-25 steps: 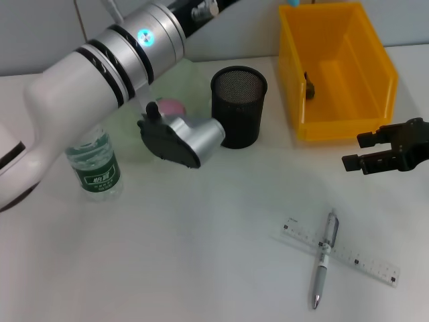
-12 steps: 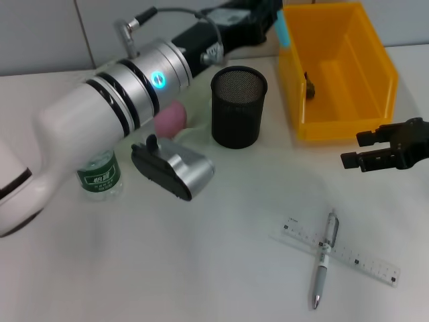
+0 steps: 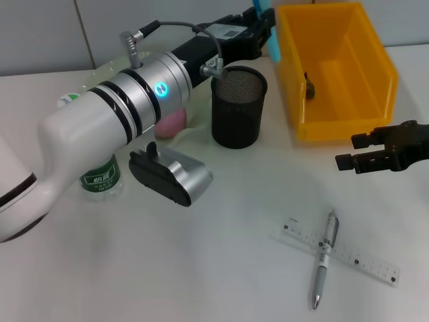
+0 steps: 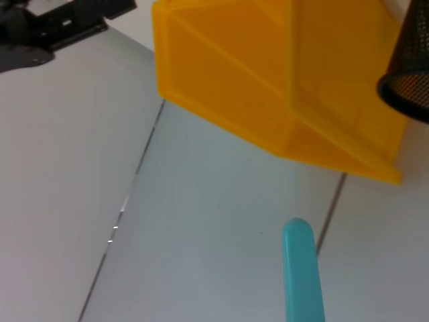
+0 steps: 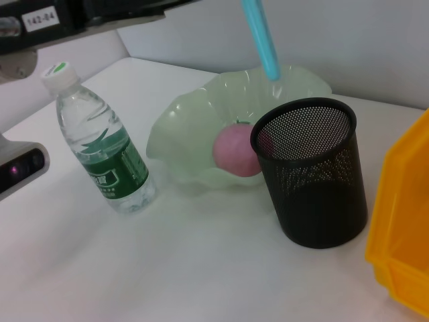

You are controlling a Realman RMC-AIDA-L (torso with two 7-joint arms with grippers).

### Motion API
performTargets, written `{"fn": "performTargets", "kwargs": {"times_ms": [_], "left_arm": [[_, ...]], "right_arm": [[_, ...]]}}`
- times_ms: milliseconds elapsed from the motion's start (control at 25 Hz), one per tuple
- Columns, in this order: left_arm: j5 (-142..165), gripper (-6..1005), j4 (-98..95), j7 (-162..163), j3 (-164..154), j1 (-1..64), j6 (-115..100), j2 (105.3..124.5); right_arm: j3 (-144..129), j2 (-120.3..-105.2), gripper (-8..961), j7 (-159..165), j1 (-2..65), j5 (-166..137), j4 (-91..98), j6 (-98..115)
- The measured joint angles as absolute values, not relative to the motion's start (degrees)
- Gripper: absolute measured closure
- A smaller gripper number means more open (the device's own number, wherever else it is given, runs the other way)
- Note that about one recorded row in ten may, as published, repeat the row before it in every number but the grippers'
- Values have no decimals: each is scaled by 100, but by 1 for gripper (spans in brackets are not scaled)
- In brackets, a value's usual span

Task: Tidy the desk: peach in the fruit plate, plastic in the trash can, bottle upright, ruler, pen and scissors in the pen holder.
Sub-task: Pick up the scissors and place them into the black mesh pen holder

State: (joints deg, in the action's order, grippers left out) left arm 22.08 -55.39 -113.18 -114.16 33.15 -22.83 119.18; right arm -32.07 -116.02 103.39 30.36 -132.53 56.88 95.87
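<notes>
My left gripper [image 3: 260,25] reaches across the back of the desk, shut on the light-blue scissors [image 3: 266,23], held in the air just behind the black mesh pen holder [image 3: 238,107]. The scissors also show in the right wrist view [image 5: 261,37] above the holder [image 5: 312,174]. The pink peach [image 5: 236,151] lies in the pale green fruit plate [image 5: 174,127]. The water bottle [image 3: 100,178] stands upright. The clear ruler [image 3: 348,255] lies at front right with the pen [image 3: 324,258] across it. My right gripper [image 3: 348,151] is open and empty at the right.
A yellow bin [image 3: 335,67] stands at the back right next to the pen holder, with a small dark item [image 3: 308,86] inside. My left forearm spans the desk's left half above the plate and bottle.
My left arm lowered at the back; the scissors came down with it, still between the bin and the pen holder. The peach stayed in view. The right gripper barely shifted.
</notes>
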Motion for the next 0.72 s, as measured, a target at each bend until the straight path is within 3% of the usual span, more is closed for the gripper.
{"fn": "performTargets", "kwargs": {"times_ms": [720], "left_arm": [[2160,761,-5583,-11299,-11456,3364,-1563,11918]], "right_arm": [[-3208,-11611,272,10340,3035,-13254,5668,9603]]}}
